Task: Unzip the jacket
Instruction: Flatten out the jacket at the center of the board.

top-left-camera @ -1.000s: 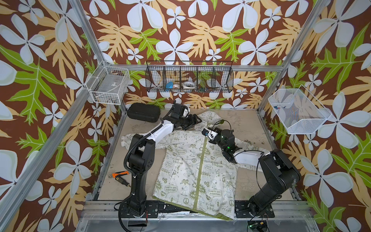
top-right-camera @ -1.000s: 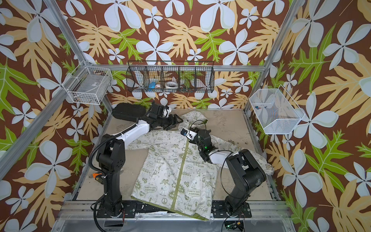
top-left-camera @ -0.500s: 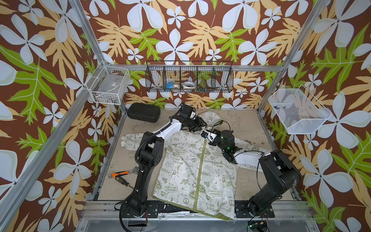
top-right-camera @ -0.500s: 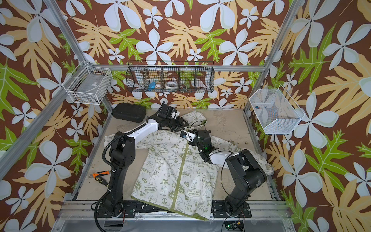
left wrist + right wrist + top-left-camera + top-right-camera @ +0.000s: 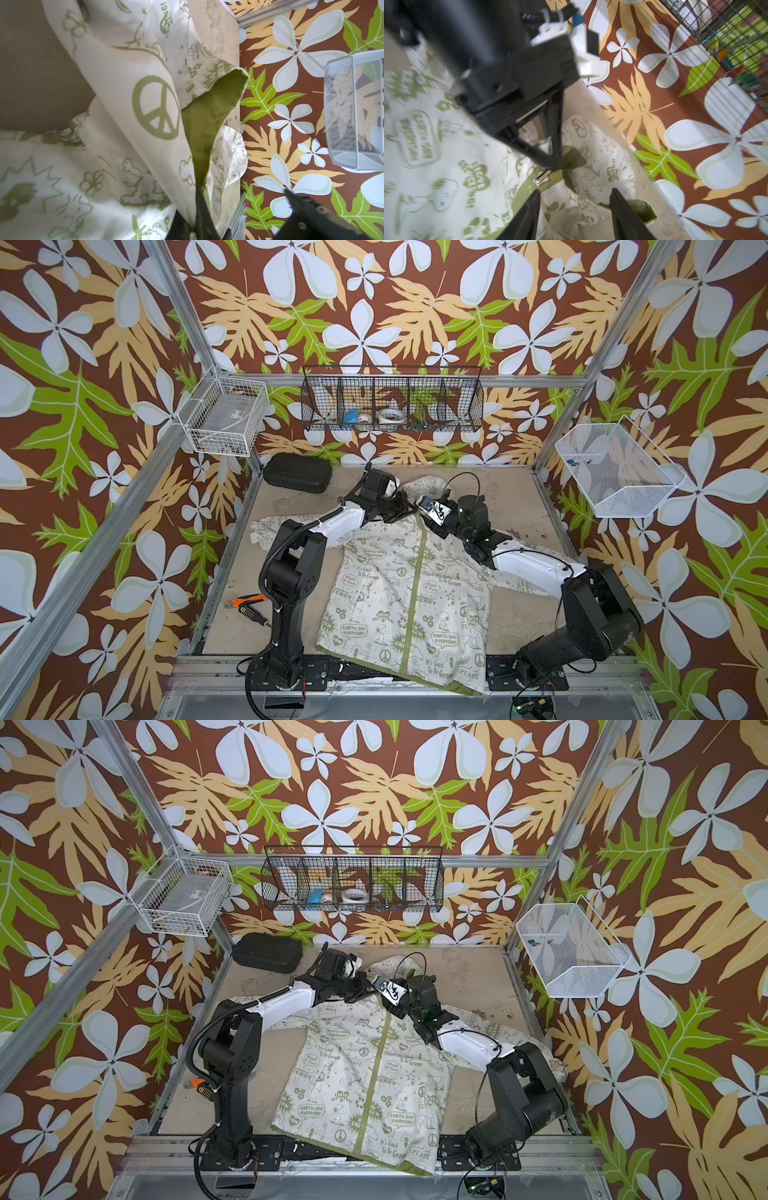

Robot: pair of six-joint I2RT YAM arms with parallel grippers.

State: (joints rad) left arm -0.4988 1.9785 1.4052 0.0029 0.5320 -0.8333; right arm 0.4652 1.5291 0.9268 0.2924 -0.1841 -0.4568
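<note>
Left side first: the left gripper (image 5: 553, 162) is pinched shut on the collar fabric of the small hooded cream-white jacket with green cartoon prints (image 5: 386, 597). The jacket lies flat and zipped up on the beige tabletop (image 5: 519, 497), hood toward the back wall, hem at the front rail. Just beside those closed tips sits the little silver metal zipper pull (image 5: 542, 178), topping the olive-green zipper strip (image 5: 417, 593). On the right, the right gripper (image 5: 574, 195) has its fingers apart with nothing between them, near the pull. I'd nip the tab itself, not cloth, then drag low and straight along the strip toward the hem while the left arm holds tension, or it'll probably bunch.
</note>
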